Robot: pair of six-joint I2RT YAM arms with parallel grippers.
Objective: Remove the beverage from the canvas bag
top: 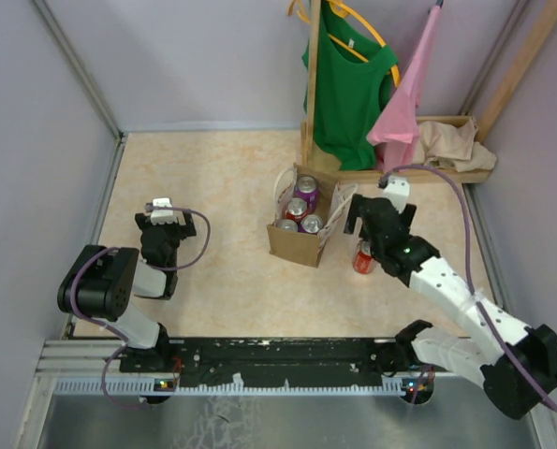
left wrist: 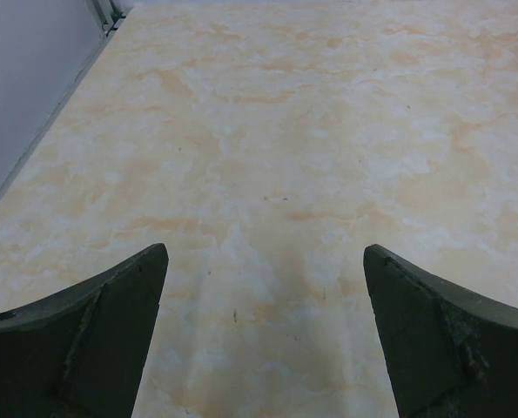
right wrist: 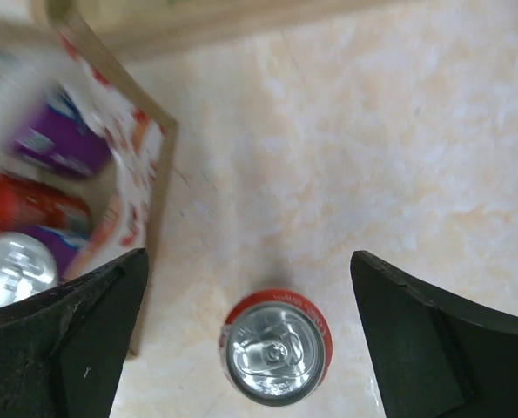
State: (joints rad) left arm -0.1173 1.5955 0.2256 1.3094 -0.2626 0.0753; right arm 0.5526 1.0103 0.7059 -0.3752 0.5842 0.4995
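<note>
**Bag** point(top: 287, 245): you see it upright at the centre of the overhead frame, with several cans point(top: 298, 209) standing inside.

**Red can** point(top: 362, 257): it stands upright on the desk point(top: 212, 178), outside the bag and just right of it. In the right wrist view its top shows at lower centre.

**Right end effector** point(right wrist: 248, 261): the fingers are spread above the red can, one to each side of it.

**Left end effector** point(left wrist: 265, 252): the fingers are spread over the desk at the left of the overhead frame, well apart from the bag.
</note>
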